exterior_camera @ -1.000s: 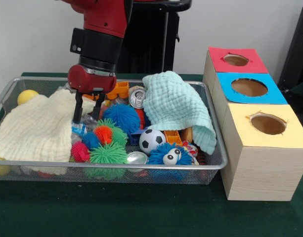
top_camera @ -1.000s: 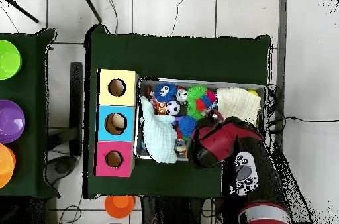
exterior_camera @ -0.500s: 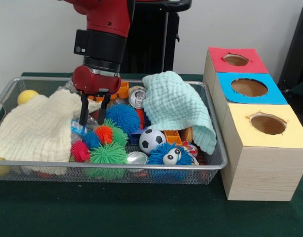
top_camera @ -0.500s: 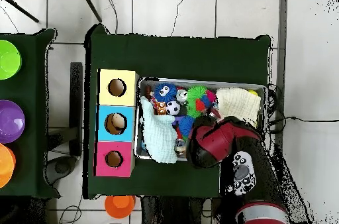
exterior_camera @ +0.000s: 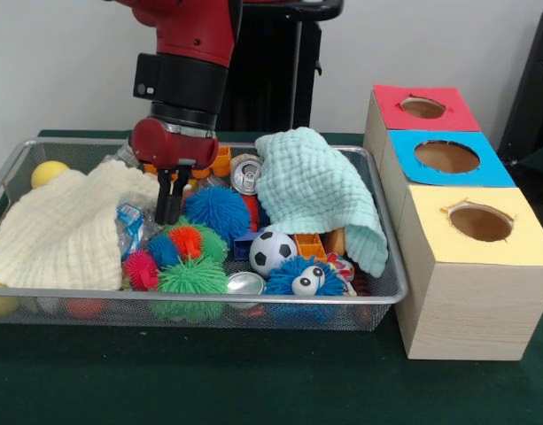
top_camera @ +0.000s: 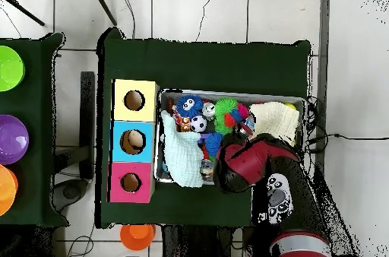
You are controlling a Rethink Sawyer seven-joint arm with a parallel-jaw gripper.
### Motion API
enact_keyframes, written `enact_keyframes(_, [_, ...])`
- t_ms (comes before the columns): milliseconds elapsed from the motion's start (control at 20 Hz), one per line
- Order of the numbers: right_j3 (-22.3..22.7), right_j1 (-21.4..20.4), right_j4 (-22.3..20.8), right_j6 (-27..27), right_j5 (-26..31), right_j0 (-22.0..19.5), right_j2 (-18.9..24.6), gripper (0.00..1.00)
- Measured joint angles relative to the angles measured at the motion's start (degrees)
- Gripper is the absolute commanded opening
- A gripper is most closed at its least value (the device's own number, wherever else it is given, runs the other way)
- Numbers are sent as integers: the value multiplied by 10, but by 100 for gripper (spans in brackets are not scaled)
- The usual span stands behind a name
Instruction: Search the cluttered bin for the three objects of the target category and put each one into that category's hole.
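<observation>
The end effector point(exterior_camera: 169, 215), its prongs drawn together, hangs in the wire bin point(exterior_camera: 382, 297) just left of a fuzzy blue spiky ball point(exterior_camera: 217, 212).

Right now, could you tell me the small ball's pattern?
Black and white soccer ball pattern, clearest in the front view.

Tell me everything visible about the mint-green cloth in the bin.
The mint-green cloth is a soft, waffle-textured fabric, crumpled and heaped at the end of the wire mesh bin nearest the three boxes. It rises above the bin's rim and drapes down toward the front corner, covering whatever lies beneath. Its edge rests against the silver can, and its lower fold hangs just above an orange block. In the overhead view it shows as a pale folded sheet along the bin's box-side wall. Nothing grips it.
</observation>
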Motion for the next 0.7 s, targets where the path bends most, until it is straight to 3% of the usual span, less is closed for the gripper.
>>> enact_keyframes(700, [-1, 2, 3, 0, 47, 8, 0, 0])
